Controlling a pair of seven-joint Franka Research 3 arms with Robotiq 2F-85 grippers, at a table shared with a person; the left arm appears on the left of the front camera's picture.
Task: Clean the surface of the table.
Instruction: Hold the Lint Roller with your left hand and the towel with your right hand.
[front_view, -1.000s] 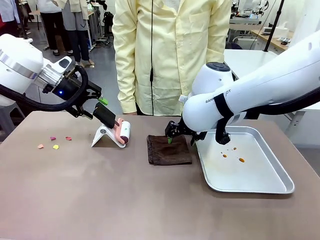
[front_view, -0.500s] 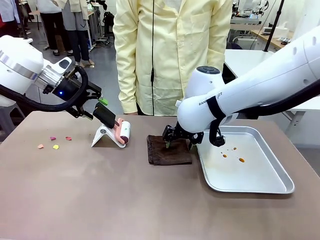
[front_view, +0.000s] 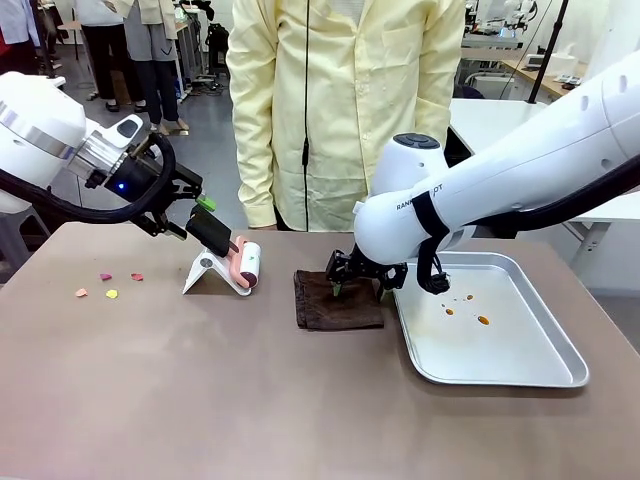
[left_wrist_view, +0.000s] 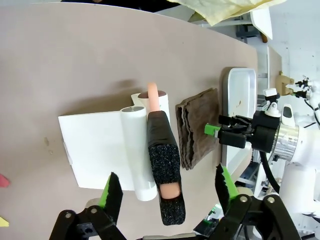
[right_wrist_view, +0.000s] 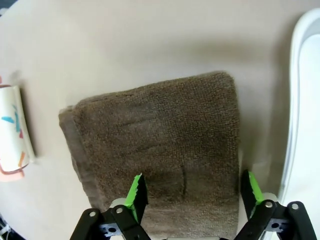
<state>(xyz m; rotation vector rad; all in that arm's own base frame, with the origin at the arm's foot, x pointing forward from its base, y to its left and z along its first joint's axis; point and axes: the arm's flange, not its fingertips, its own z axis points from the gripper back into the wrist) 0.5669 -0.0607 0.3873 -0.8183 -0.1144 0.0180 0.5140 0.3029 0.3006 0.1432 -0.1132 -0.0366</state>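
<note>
The taupe-brown table (front_view: 200, 400) carries a few small coloured scraps (front_view: 108, 286) at its left. A lint roller (front_view: 249, 265) leans on a white stand (front_view: 205, 272), its black-wrapped handle (left_wrist_view: 162, 160) pointing at my left gripper (front_view: 196, 218). In the left wrist view, my left gripper (left_wrist_view: 167, 189) is open, its green-padded fingers (left_wrist_view: 112, 192) standing apart on either side of the handle. A folded brown cloth (front_view: 335, 302) lies mid-table. My right gripper (front_view: 360, 285) hangs low over the cloth (right_wrist_view: 160, 135), open (right_wrist_view: 192, 192), fingers at its back right part.
A shiny metal tray (front_view: 530, 375) with several small orange-brown spots (front_view: 465, 310) sits right of the cloth, its rim (right_wrist_view: 305, 100) close to my right fingers. A person in a yellow coat (front_view: 340, 110) stands at the far edge.
My right arm has lowered onto the cloth's right part, then held there. The left arm has stayed at the roller handle.
</note>
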